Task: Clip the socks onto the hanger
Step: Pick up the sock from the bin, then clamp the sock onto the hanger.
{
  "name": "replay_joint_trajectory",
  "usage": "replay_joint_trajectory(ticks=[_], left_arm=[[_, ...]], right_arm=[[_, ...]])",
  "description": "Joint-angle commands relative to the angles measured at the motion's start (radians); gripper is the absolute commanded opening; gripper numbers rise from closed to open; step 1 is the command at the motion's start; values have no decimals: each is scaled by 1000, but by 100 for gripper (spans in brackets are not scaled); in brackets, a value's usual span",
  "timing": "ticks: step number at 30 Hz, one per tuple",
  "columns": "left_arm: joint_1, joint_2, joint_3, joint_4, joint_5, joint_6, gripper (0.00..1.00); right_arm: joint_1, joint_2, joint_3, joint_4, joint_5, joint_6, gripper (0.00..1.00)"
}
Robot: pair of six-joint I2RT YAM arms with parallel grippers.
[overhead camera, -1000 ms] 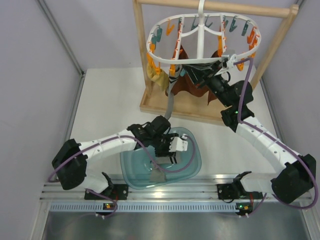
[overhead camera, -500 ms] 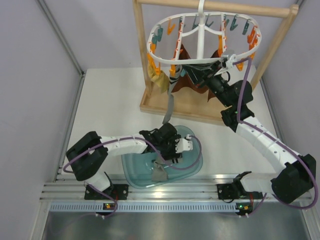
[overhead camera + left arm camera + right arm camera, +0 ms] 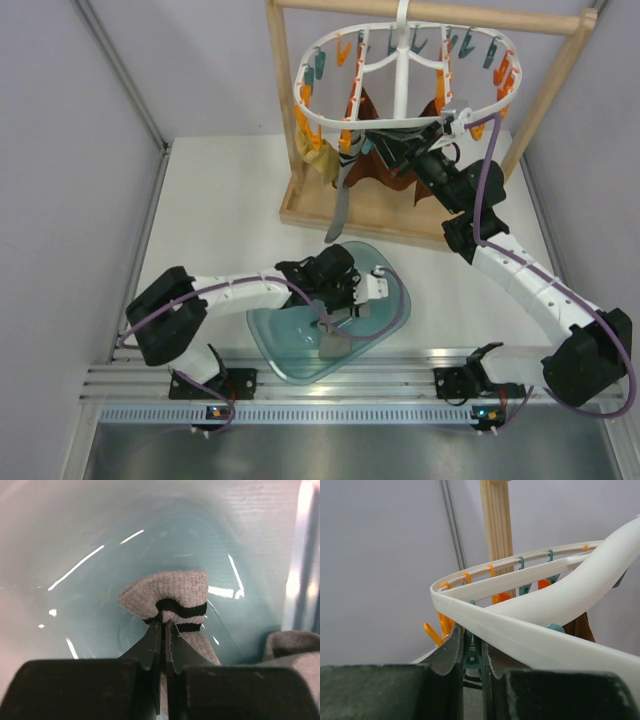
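Pretty plain setup: pale lilac-grey walls (image 3: 60,150) boxing it in at 9, 12 and 3 o'clock, white tabletop (image 3: 210,210) in the middle, wooden rack (image 3: 283,100) up at 12, aluminium rail (image 3: 400,372) along 6. Soft, even light.

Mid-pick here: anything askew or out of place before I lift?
The teal bowl sits skewed, its near rim apparently overhanging the table edge onto the metal rail. Otherwise normal: left tool shut on the grey sock by its striped cuff, right tool pinching a teal clip under the hanger.
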Motion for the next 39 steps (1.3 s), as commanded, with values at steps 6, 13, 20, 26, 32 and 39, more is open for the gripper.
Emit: replay_joint_trajectory(ticks=[6,13,20,26,32,39], left_arm=[[-2,-429,-58,250,-51,-178,0],[4,-464,-53,536,-240,-189,0],[73,-351,45,729,-326,-198,0],[144,-292,116,817,-282,-203,0],[176,-283,131,877,-230,-154,0],[207,-254,165,902,-165,-144,0]], right_arm=[[-17,-18,25,35,21,-4,0],[-17,-15,34,45,25,11,0],[-20,-16,53,35,17,27,0],[-21,-18,51,19,13,53,0],[-24,-15,48,16,5,56,0],[-26,-10,48,16,-6,65,0]])
